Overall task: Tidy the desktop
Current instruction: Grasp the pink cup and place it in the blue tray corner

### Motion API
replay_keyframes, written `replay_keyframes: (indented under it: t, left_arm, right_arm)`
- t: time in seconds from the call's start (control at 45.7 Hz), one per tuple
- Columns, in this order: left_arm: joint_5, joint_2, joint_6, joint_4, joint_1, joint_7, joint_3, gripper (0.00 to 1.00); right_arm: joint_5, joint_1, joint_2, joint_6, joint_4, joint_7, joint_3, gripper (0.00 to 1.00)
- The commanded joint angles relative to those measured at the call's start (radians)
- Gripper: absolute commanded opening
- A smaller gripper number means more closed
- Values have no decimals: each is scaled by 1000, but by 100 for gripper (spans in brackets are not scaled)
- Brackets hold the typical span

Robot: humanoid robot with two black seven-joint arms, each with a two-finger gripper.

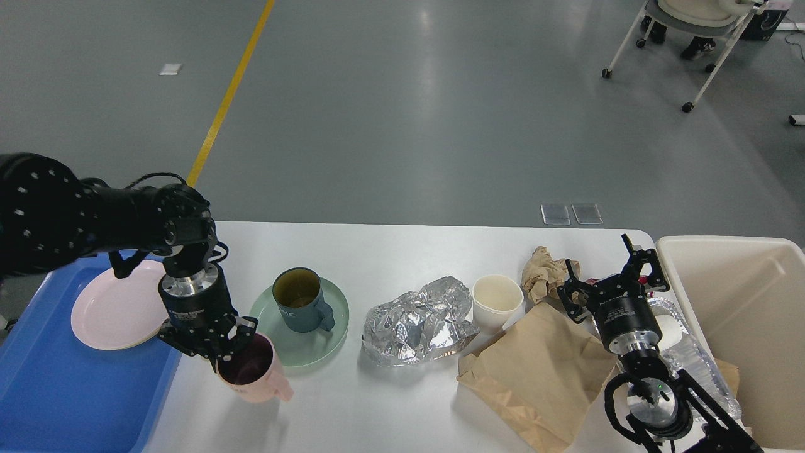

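Head view: left claw (217,348) grips pink mug (251,377) above desktop (377,402); right claw (613,277) spread.

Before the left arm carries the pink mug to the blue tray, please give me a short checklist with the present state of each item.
1. Left gripper closed on the pink mug rim: ok.
2. Mug off the desktop: ok; it tilts slightly.
3. Mug empty: cannot tell; the inside looks dark.
4. Free space on the blue tray: ok, bare area in front of the pink plate.
5. Path leftward free: ok; the green plate with the blue mug lies on the other side.
6. Right gripper out of the way: ok, open above the brown paper bag.
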Motion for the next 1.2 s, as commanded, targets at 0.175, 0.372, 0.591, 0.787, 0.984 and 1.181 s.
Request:
replay_keyframes:
  t: [0.175,0.372,0.591,0.787,0.984,1.181]
  left_arm:
    - [31,238,0,-35,-37,66,-12,0]
    - [47,422,0,112,67,111,-26,0]
    - [45,462,0,234,172,111,-23,0]
    - [45,497,0,352,271,108,-24,0]
    - [45,514,0,383,340,108,-21,0]
    - [43,534,0,452,422,100,-32,0]
  right_arm:
    - [0,0,0,1,0,0,0,100]
    - [0,0,0,-2,0,0,0,100]
    - [0,0,0,1,0,0,0,100]
    - [0,0,0,1,0,0,0,100]
    - [0,0,0,1,0,0,0,100]
    - [0,0,0,1,0,0,0,100]
